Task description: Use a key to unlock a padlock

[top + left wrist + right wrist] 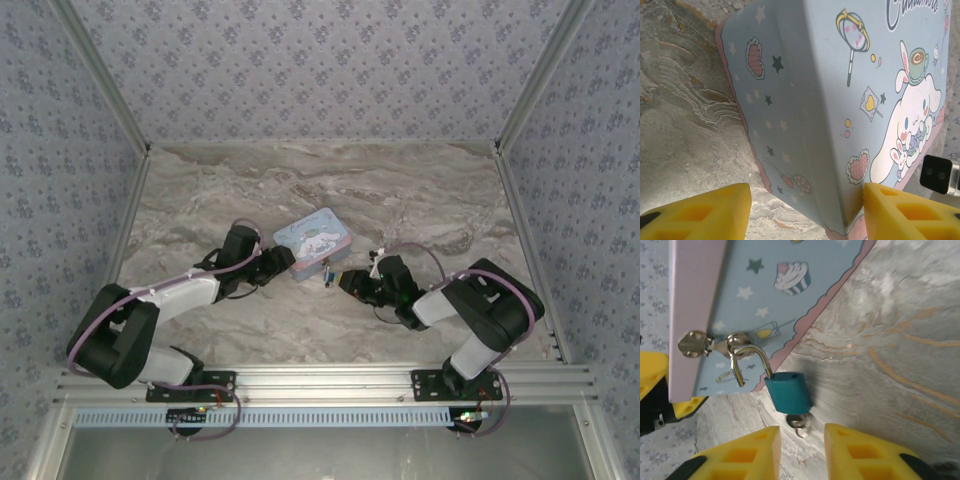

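Note:
A small teal padlock hangs by its silvery shackle from the hasp on the side of a pale blue cartoon tin. One shackle leg stands free of the body. A silvery key sticks out of the padlock's underside. My right gripper is open just short of the key, with nothing between its yellow fingers. From above, the padlock sits between the tin and the right gripper. My left gripper is open astride the tin's corner, its right finger touching the tin.
The marble tabletop stretches behind the tin. Aluminium rails run along the near edge and up both sides, with patterned walls beyond. A yellow finger of the left gripper shows past the tin's lid.

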Tool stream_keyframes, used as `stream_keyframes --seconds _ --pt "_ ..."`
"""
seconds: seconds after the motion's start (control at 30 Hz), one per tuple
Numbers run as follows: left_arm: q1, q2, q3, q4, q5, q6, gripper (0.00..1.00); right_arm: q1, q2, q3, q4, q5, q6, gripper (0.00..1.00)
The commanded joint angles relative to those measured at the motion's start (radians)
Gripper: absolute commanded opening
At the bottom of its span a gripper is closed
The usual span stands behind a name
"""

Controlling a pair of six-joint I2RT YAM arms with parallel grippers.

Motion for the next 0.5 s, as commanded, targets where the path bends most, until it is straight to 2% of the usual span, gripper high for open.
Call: stream_keyframes --seconds 0.0,0.07,0.17,0.37,0.47 --pt "-0.002 -0.003 -0.019 -0.134 -0.064 0.005 0.59 -0.019 -0.057 -0.026 -0.164 0.031 -0.077 0.39" --pt "-0.001 -0.007 -0.015 -0.139 -0.061 0.006 0.59 -0.026 -0.122 -0.016 -0.242 0.03 -0.15 0.47" --pt "-0.003 -0.019 -0.015 -0.146 -0.057 0.004 0.59 -0.056 -0.203 -0.018 -0.268 0.006 -0.232 0.6" --pt "-0.016 -0.035 -0.02 -0.148 -0.062 -0.006 0.58 -0.114 -0.267 0.011 -0.173 -0.144 -0.318 0.9" --pt "-0.025 -0.032 -0.02 -0.142 -0.063 -0.013 0.59 -0.109 -0.255 0.044 -0.139 -0.197 -0.326 0.98"
